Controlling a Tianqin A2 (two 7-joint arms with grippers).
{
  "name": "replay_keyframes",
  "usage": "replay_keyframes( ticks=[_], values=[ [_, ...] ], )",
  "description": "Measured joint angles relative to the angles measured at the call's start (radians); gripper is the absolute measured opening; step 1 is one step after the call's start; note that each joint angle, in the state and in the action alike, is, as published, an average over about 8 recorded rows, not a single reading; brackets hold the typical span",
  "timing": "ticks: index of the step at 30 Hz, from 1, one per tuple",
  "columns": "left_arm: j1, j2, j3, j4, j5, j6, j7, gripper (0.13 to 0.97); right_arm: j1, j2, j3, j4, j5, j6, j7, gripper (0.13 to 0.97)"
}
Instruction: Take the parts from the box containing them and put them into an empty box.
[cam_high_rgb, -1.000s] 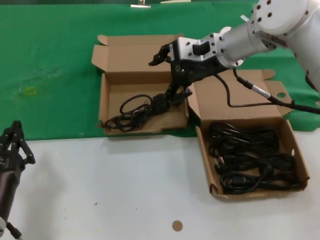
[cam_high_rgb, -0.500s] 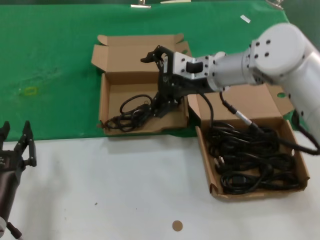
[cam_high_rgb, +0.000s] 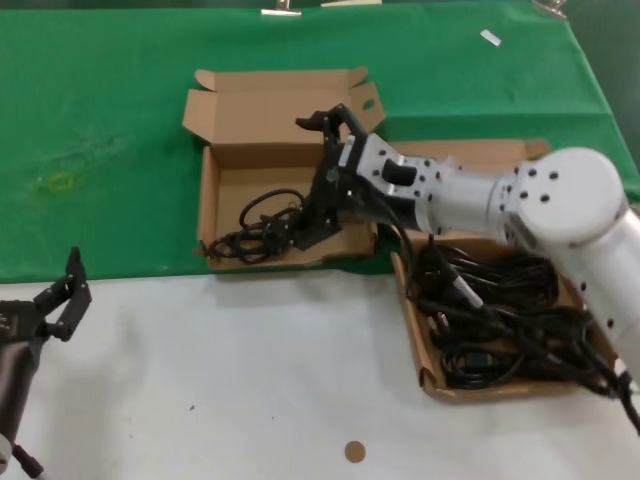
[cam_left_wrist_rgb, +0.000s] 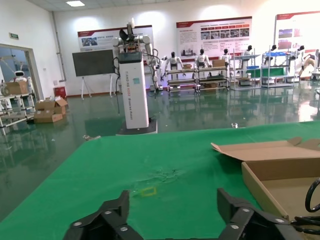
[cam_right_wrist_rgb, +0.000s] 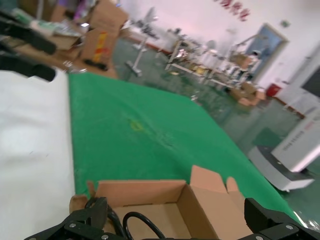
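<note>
The box containing the parts (cam_high_rgb: 500, 389) stands at the right, with several black coiled cords (cam_high_rgb: 520, 345) in it. The empty box (cam_high_rgb: 280, 261), at the left with a wavy front wall, holds one cord bundle (cam_high_rgb: 262, 228). My right gripper (cam_high_rgb: 314, 180) hangs open over that box, its lower finger right beside the bundle and nothing between the jaws. The right wrist view shows this gripper (cam_right_wrist_rgb: 177, 220) spread wide over the box floor (cam_right_wrist_rgb: 165, 210) and a cord loop (cam_right_wrist_rgb: 141, 223). My left gripper (cam_high_rgb: 62, 298) waits open at the table's near left, also seen as the gripper (cam_left_wrist_rgb: 175, 206) in its own wrist view.
Both boxes have their lids (cam_high_rgb: 275, 108) folded open at the back. Green cloth (cam_high_rgb: 100, 120) covers the far half of the table, with a small yellow mark (cam_high_rgb: 60, 182). A brown round dot (cam_high_rgb: 353, 451) lies on the white near half. My right forearm crosses above the right box.
My right arm has swung lower and the gripper has slid a little left over the left box. The cord bundle there has stayed put. My left gripper has shifted slightly right.
</note>
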Motion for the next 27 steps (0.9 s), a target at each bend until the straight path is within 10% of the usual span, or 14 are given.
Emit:
replay_keyframes(
  ticks=[27],
  values=[
    [0.0,0.0,0.0,0.0,0.0,0.0,0.0,0.933,-0.464,0.014,0.222,0.317,0.198,0.384,0.058,0.966]
  ],
)
